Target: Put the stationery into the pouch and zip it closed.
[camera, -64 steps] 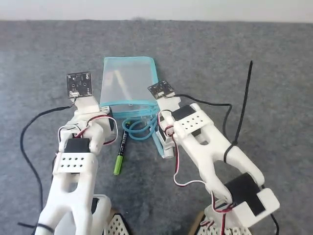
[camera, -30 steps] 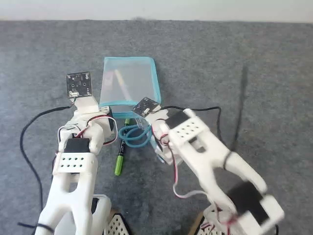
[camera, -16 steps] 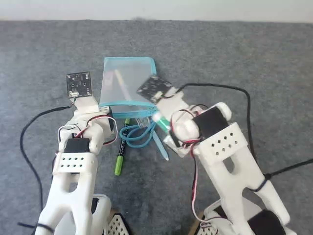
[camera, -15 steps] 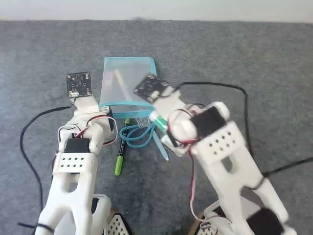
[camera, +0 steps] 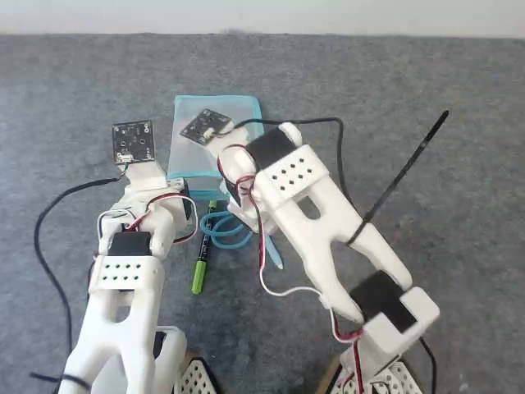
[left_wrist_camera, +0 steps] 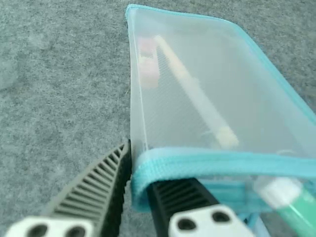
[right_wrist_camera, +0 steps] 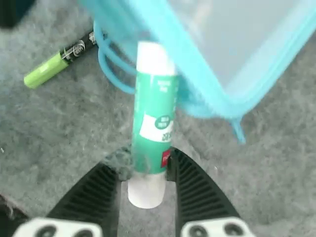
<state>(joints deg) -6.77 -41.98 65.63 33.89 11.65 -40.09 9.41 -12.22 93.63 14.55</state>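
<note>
The clear pouch [camera: 193, 156] with teal trim lies at the middle of the grey mat, its open mouth toward the arms. My left gripper [left_wrist_camera: 140, 197] is shut on the near corner of the pouch's teal rim [left_wrist_camera: 207, 163]. A beige pencil [left_wrist_camera: 192, 94] and a pinkish eraser [left_wrist_camera: 147, 64] lie inside. My right gripper [right_wrist_camera: 145, 173] is shut on a green and white glue stick [right_wrist_camera: 153, 123]. The stick's white cap sits at the pouch mouth and pokes in beside the rim as the glue stick's tip [left_wrist_camera: 284, 197]. A green marker [camera: 202, 254] lies on the mat just before the mouth.
A teal cord loop [camera: 223, 234] lies in front of the pouch mouth, between the marker and a light blue strip [camera: 274, 253]. The right arm [camera: 291, 180] hangs over the pouch's right half. Open grey mat spreads to the right and far left.
The right arm lifted the glue stick from the mat and swung left and forward, bringing its cap to the pouch mouth. The left arm kept still on the pouch rim.
</note>
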